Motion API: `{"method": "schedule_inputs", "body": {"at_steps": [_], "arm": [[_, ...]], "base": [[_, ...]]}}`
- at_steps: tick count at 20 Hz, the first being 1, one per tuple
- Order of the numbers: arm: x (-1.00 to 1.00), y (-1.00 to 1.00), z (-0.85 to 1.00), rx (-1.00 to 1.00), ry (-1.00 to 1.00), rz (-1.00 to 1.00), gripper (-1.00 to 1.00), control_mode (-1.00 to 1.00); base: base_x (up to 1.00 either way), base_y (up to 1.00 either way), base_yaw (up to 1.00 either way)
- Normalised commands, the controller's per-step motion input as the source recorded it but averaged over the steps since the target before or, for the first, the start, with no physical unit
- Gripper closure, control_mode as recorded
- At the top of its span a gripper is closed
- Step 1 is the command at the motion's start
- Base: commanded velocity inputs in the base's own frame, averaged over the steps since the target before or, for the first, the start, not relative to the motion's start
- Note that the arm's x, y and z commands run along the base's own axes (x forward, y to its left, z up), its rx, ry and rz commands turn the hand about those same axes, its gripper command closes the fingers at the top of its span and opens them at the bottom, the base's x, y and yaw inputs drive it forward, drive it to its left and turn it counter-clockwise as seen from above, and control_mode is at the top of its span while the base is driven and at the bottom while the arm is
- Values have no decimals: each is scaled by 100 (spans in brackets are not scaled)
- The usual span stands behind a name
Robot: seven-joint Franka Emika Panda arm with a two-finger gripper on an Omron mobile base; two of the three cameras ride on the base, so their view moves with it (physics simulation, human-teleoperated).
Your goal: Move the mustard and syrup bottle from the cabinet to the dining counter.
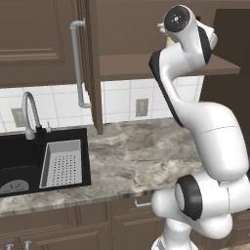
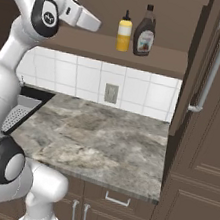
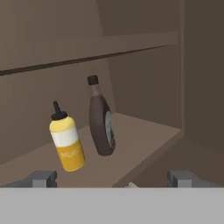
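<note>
The small yellow mustard squeeze bottle [image 3: 67, 142] and dark brown syrup bottle [image 3: 100, 118] are seen upright near the cabinet shelf's [image 3: 144, 135] front edge, ahead of the tool [image 3: 114, 178], which is spread fully open and empty.

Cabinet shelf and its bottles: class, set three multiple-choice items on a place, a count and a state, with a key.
1. Where do the mustard and syrup bottle stand?
A. in the sink
B. on the open cabinet shelf
C. on the counter

2. How many bottles are on that shelf?
A. two
B. three
C. four

3. How is the gripper?
A. shut on the mustard
B. shut on nothing
C. open, holding nothing

Key: B, both stand upright on the shelf; A, only these two show; C, the fingers sit wide apart, short of the bottles.
</note>
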Motion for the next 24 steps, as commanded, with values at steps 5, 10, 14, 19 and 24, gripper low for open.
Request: {"method": "schedule_inputs", "body": {"at_steps": [5, 10, 14, 19, 24], "arm": [[36, 0, 0, -1, 11, 0, -100, -100], [41, 0, 0, -1, 6, 0, -100, -100], [28, 0, -2, -1, 0, 0, -100, -100], [29, 0, -13, 0, 0, 0, -100, -100], [28, 0, -10, 0, 0, 0, -100, -100]], "base": [[0, 0, 0], [0, 0, 0], [0, 0, 0], [0, 0, 0], [0, 0, 0]]}}
